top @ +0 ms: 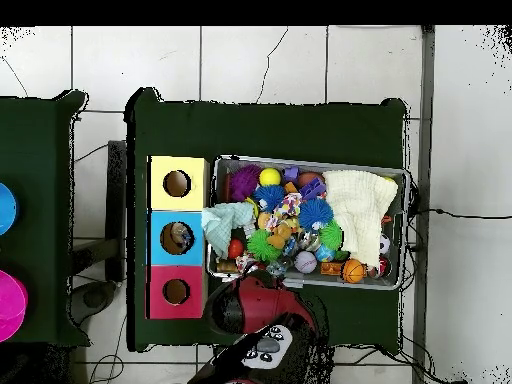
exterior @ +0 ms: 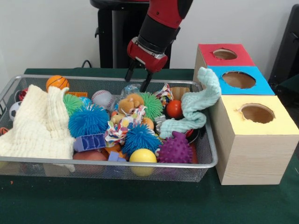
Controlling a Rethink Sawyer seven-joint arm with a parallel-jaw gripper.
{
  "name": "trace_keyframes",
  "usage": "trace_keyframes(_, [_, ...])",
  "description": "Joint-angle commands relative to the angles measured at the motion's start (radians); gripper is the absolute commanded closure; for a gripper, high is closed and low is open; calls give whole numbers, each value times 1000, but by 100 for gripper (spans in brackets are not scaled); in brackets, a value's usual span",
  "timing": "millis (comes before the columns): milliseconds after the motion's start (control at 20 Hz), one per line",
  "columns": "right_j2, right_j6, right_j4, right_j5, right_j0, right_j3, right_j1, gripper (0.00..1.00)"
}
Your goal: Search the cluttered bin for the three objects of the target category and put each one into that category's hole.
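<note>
Hovering over the bin (exterior: pixel 210 161), the hand (exterior: pixel 138 78) gapes empty.

A table covered in dark green cloth (exterior: pixel 140 200) carries two things directly. A wire mesh bin (exterior: pixel 205 161), heaped with toys and cloths, sits on it. Touching the bin's side stands a row of three wooden boxes (exterior: pixel 252 158), each with a round hole on top: yellow, blue, red.

Bin (exterior: pixel 205 164) sits left of the three-hole box (exterior: pixel 252 154), touching it. Cloth (exterior: pixel 39 123) fills bin's left end. Gripper (exterior: pixel 138 78) hangs over bin's back edge.
</note>
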Motion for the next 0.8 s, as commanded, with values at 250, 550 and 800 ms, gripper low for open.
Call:
trace_keyframes(250, [42,92,1,-16,-23,12,106,0])
trace_keyframes(550, [56,80,-5,-17,-37,-4,124,0])
trace_keyframes(800, [56,81,-5,-43,-39,-15,151,0])
